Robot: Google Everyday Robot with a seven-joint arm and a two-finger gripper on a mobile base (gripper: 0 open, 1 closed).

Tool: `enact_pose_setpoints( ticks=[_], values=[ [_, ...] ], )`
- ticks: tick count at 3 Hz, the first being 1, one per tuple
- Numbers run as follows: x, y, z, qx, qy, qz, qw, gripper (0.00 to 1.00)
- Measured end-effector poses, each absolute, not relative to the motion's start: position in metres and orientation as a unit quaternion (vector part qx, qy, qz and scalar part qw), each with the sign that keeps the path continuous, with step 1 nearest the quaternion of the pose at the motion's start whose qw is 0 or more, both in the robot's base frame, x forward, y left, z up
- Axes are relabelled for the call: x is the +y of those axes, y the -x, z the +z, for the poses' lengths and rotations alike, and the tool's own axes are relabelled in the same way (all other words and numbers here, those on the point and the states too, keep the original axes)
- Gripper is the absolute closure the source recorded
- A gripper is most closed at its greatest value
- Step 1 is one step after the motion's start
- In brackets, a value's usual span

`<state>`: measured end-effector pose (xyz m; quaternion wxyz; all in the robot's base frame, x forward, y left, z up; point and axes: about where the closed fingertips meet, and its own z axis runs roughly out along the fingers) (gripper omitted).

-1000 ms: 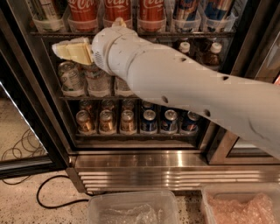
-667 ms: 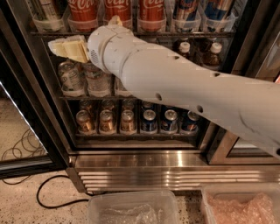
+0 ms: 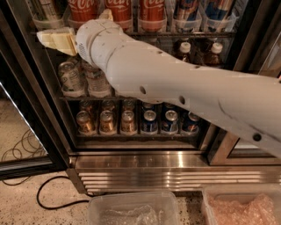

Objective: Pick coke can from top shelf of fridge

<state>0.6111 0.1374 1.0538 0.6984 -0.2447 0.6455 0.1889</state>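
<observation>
Jaws first: they stand wide open, though the gripper [image 3: 53, 39] shows only as a blocky cream piece of ribbed plastic pointing left, at the height of the top shelf [image 3: 189, 33] and just in front of the fridge's left side

Behind it the arm [image 3: 184, 92] fills the view, a thick, smooth off-white shell with small dark screw holes. It reaches in from the right edge, rises leftward across the open front and ends in a rounded wrist joint pressed close to the shelf's front rail

The fridge [image 3: 175, 165] is a drinks cooler with a black frame, thin wire racks and a slatted base of brushed stainless steel

On the top shelf, right above the wrist, stands the coke can [image 3: 119, 6], glossy red with white script, upright and cut off by the upper edge. One like it stands on each side. To their right are blue and silver cans [image 3: 186, 9], seated in clear plastic tubs [image 3: 189, 24]

On the rack below, pale silvery cans stand at the left and dark bottles with white caps [image 3: 184, 48] at the right. The lowest rack carries small gold cans [image 3: 107, 123] on the left and small blue cans [image 3: 169, 122] on the right, all with silver lids

Two clear plastic bins [image 3: 131, 206] sit at the bottom edge, holding crinkled film, and a black cable [image 3: 48, 200] loops over the speckled floor [image 3: 22, 127]
</observation>
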Motion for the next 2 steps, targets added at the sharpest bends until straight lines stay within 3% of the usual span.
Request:
enact_pose_setpoints(
  ticks=[1,2],
  values=[
    [0.15,-0.617,1.062,0.637,0.24,0.195,0.706,0.0],
    [0.16,-0.619,1.065,0.634,0.245,0.2,0.706,0.19]
  ],
)
